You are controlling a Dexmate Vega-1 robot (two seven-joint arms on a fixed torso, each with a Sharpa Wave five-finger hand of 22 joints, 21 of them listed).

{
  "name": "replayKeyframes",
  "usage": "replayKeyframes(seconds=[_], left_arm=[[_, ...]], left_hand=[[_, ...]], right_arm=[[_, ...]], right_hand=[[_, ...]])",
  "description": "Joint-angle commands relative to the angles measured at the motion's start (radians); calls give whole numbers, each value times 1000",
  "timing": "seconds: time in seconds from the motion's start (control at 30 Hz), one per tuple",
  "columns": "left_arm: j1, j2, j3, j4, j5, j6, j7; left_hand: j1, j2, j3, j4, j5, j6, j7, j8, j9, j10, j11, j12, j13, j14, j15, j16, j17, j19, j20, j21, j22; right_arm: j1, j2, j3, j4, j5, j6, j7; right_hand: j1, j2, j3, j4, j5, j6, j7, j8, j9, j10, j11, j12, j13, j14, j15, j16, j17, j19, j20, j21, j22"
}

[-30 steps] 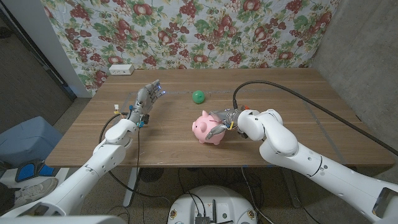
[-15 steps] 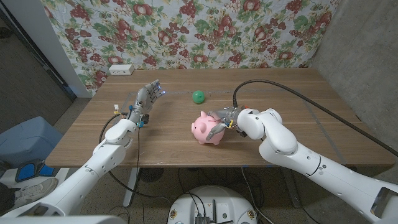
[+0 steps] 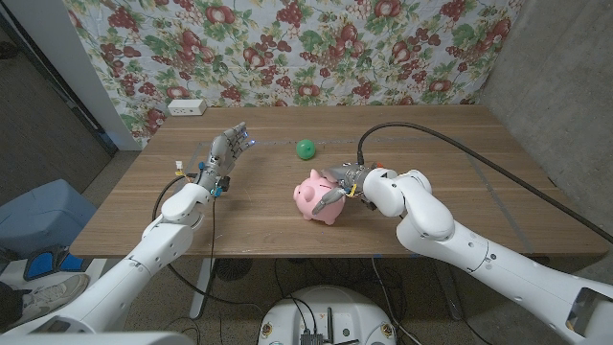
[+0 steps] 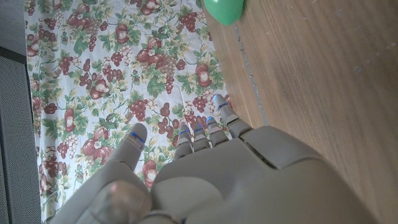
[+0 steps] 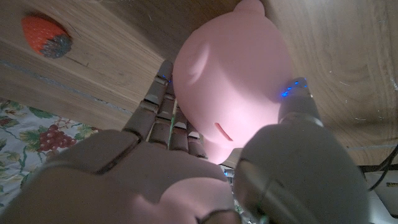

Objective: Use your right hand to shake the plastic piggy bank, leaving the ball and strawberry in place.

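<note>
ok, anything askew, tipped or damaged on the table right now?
Nothing stands out. The piggy bank is in the right hand, the green ball sits apart behind it, the strawberry lies intact on the wood.

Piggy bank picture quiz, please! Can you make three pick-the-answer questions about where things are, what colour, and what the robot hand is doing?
1. Where is the ball?
A. behind the piggy bank, farther up the table
B. on top of the piggy bank
C. in the left robot hand

2. What colour is the piggy bank?
A. blue
B. pink
C. yellow

3. What is the right robot hand doing?
A. waiting far from the piggy bank
B. holding the ball
C. gripping the piggy bank

Answers: 1 A, the green ball sits on bare wood beyond the pig. 2 B, its body is pink all over. 3 C, fingers and thumb wrap both its sides.
</note>
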Motion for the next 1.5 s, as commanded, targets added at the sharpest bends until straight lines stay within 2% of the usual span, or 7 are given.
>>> replayKeyframes(seconds=[0.03, 0.1, 0.23, 0.4, 0.87, 1.17, 1.5], left_arm=[[22, 12, -5, -38, 7, 9, 19], [24, 13, -5, -42, 8, 10, 20], [31, 15, -6, -53, 11, 10, 27], [40, 17, -7, -66, 13, 13, 36], [39, 10, -3, -66, 17, 9, 39], [30, 8, 1, -62, 21, 11, 36], [25, 5, 5, -62, 24, 13, 38]], left_hand=[[-11, 36, -2, -2, 6, -2, 6, 3, 4, 5, -5, 3, 4, 8, 3, -3, -1, 13, 1, -2, 3], [-10, 36, -2, -2, 6, -2, 6, 3, 4, 4, -6, 3, 4, 8, 4, -3, -1, 14, 1, -2, 3], [-10, 36, -2, -3, 6, -2, 5, 3, 4, 4, -6, 3, 4, 8, 4, -4, -2, 15, 1, -4, 3], [-10, 36, -2, -3, 6, -2, 6, 3, 4, 5, -3, 3, 4, 8, 3, -4, -2, 15, 1, -7, 3], [-9, 36, -1, -5, 7, -2, 7, 3, 4, 3, -5, 2, 4, 8, 4, -4, -2, 19, 1, -13, 4], [-8, 36, -1, -6, 7, -3, 7, 3, 4, 4, -5, 2, 4, 9, 4, -5, -2, 21, 2, -17, 4], [-8, 36, -1, -7, 7, -4, 6, 3, 4, 4, -5, 2, 4, 10, 4, -5, -2, 23, 3, -22, 4]], right_arm=[[1, 13, -23, 56, 1, -1, -57], [0, 15, -28, 57, -9, -8, -62], [-2, 18, -38, 57, -31, -25, -62], [-18, 10, -29, 43, -28, -27, -85], [-116, -61, 68, -41, 56, 4, -245], [-151, -90, 134, -71, 153, 5, -313], [-177, -107, 155, -74, 192, 16, -430]], right_hand=[[138, 140, 43, -11, 29, 666, -216, 110, -5, 515, -228, 134, 57, 320, -344, 133, 394, 22, -23, 38, 8], [184, 154, 74, -20, 47, 717, -218, 130, -10, 569, -239, 160, 82, 365, -346, 148, 424, 39, -38, 65, 11], [223, 154, 90, -28, 54, 727, -214, 132, -13, 591, -240, 173, 102, 407, -353, 175, 460, 61, -45, 90, 16], [250, 152, 102, -25, 57, 744, -189, 139, -14, 622, -230, 192, 125, 423, -349, 190, 494, 75, -41, 114, 23], [248, 121, 120, -14, 92, 756, -136, 172, 32, 663, -204, 237, 197, 472, -338, 209, 559, 78, -24, 155, 30], [239, 111, 133, -9, 126, 757, -133, 190, 61, 664, -205, 259, 244, 478, -341, 218, 603, 70, -20, 172, 32], [233, 106, 145, -7, 151, 753, -130, 202, 83, 660, -209, 274, 281, 479, -342, 223, 638, 63, -18, 184, 31]])
